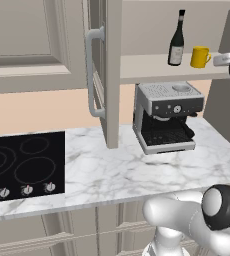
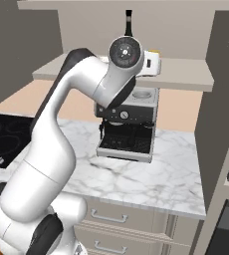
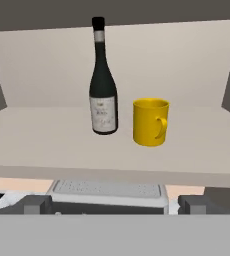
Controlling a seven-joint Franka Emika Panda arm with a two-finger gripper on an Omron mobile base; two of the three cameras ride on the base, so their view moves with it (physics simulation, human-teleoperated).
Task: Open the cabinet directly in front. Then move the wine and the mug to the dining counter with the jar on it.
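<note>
Dark glass first: with the cabinet [image 1: 107, 75] already standing open, I judge the step in hand to be reaching in for the wine [image 3: 103, 80], which stands upright on the inner shelf [image 3: 62, 140] just beside the yellow mug [image 3: 150, 121], the two close but apart, the mug's handle turned toward the right of the hand view. To do it well I would line up on the bottle's body around the label, not the slim neck, and come in level over the shelf's front edge so the fingers pass either side of it; the one nearer the mug has little room, so I'd bias away from the mug to avoid nudging it. My hand [image 3: 114, 204] sits short of the shelf, above the coffee machine [image 1: 166, 116] on the marble desk [image 1: 112, 172], with its jaws spread fully wide, holding nothing and touching nothing.
</note>
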